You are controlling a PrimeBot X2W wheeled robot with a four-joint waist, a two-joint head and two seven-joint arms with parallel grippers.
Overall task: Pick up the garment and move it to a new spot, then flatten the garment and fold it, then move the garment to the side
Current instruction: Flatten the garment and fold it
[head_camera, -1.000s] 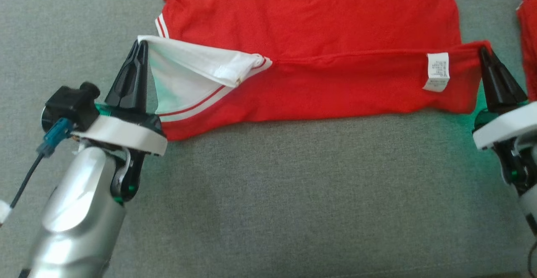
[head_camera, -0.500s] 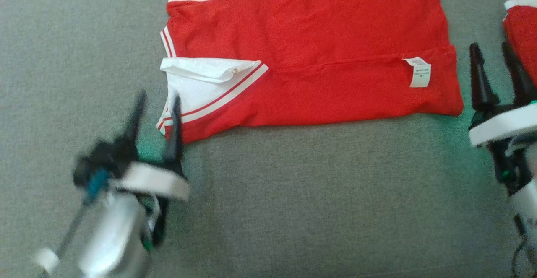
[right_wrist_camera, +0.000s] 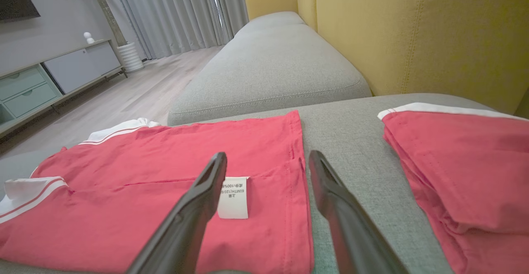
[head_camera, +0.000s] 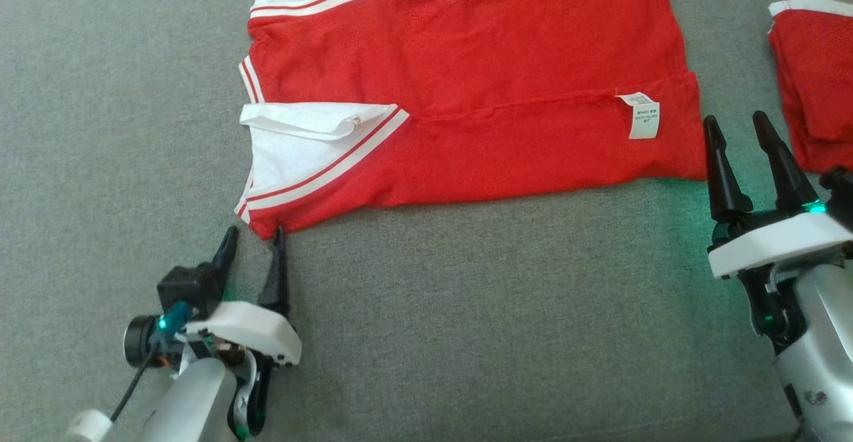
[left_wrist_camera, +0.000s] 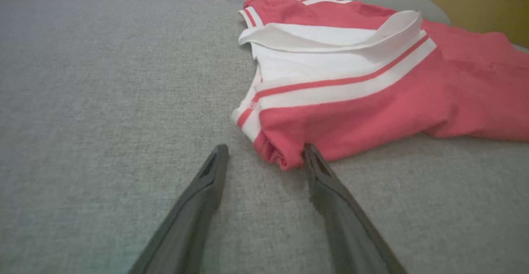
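A red garment (head_camera: 466, 82) with white, red-striped sleeves lies on the grey cushion, its near half folded up over the far half, a white label (head_camera: 643, 115) showing near its right end. My left gripper (head_camera: 253, 242) stands open just below the garment's near left corner (left_wrist_camera: 281, 158), which lies between the fingertips in the left wrist view. My right gripper (head_camera: 736, 129) is open beside the garment's right edge (right_wrist_camera: 301, 191), holding nothing.
A second folded red garment (head_camera: 810, 75) lies at the right edge of the grey sofa seat (head_camera: 466, 329). A yellow backrest (right_wrist_camera: 413, 34) rises behind it. Wooden floor (right_wrist_camera: 132, 96) and a low cabinet (right_wrist_camera: 49, 84) lie beyond the cushion.
Both grippers let go of the folded-over edge and drew back toward me, open. The garment's near half dropped flat. The camera also shifted.
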